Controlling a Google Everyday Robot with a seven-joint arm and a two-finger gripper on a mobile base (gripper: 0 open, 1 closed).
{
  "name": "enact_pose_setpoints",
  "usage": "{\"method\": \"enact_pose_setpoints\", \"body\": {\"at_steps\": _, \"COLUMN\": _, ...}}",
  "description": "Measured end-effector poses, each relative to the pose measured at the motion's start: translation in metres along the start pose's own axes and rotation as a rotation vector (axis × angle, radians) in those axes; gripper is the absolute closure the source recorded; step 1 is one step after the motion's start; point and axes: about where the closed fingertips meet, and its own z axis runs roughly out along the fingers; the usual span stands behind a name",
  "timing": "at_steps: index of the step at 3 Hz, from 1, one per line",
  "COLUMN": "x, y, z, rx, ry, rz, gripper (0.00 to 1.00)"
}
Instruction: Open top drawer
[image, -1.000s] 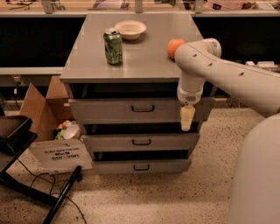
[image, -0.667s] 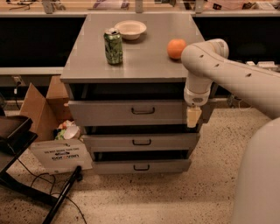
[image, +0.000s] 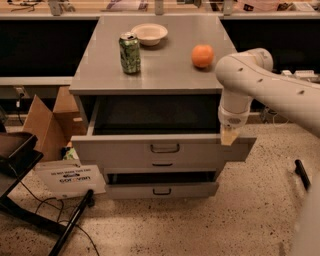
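Observation:
The top drawer (image: 125, 150) is the widest grey front, with a small dark wire handle (image: 165, 148) at its centre. It stands pulled well out from the grey cabinet (image: 165, 70), and a dark opening shows behind its front. My gripper (image: 229, 136) hangs from the white arm (image: 260, 82). It sits at the right end of the drawer front's top edge, right of the handle and touching or just above the edge.
A green can (image: 130, 52), a white bowl (image: 149, 33) and an orange (image: 202, 55) sit on the cabinet top. Two shorter drawer fronts (image: 161, 190) lie below. A cardboard box (image: 47, 120), a white sign (image: 67, 179) and a dark stand with cables (image: 20, 165) are on the floor at left.
The top drawer has slid out toward the camera and now stands open. My gripper has moved right and forward along with the drawer front's right end.

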Motion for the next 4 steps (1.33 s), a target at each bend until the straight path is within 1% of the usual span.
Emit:
{"method": "enact_pose_setpoints", "body": {"at_steps": 1, "x": 0.008, "y": 0.024, "z": -0.007, "rx": 0.012, "ry": -0.013, "rz": 0.046, "gripper": 1.00}}
{"method": "enact_pose_setpoints", "body": {"at_steps": 2, "x": 0.009, "y": 0.027, "z": -0.007, "rx": 0.012, "ry": -0.013, "rz": 0.046, "gripper": 1.00}}
{"method": "enact_pose_setpoints", "body": {"at_steps": 3, "x": 0.024, "y": 0.063, "z": -0.012, "rx": -0.001, "ry": -0.006, "rz": 0.109, "gripper": 1.00}}
{"method": "enact_pose_setpoints", "body": {"at_steps": 4, "x": 0.024, "y": 0.065, "z": -0.012, "rx": -0.001, "ry": -0.006, "rz": 0.109, "gripper": 1.00}}
